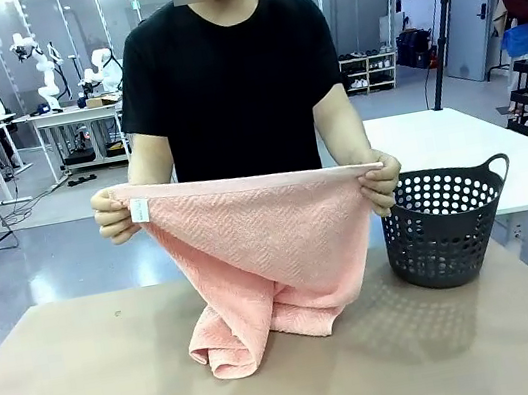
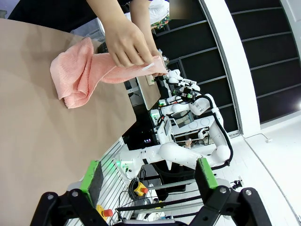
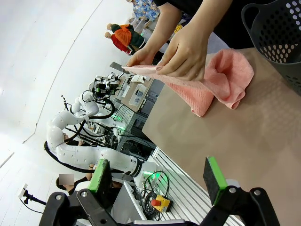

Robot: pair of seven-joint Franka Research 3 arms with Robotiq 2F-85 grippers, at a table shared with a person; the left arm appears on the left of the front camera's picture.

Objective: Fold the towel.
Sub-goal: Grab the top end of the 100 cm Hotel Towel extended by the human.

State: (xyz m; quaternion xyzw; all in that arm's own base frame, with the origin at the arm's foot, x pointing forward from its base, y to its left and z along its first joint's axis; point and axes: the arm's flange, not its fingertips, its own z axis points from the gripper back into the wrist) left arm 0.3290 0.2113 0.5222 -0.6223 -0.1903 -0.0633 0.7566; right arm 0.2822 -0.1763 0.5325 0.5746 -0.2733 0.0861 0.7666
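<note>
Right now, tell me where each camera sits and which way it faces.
Front view: between the arms, facing across the table at the person holding the towel up by its top edge; basket beside it.
Left wrist view: on the left arm, looking along the open left gripper toward the towel.
Right wrist view: on the right arm, along the open right gripper toward towel and basket.
All three share the towel.

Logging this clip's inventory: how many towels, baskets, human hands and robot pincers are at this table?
Towel: 1
Basket: 1
Person's hands: 2
Open pincers, left pincer and right pincer: 2
Total: 6
</note>
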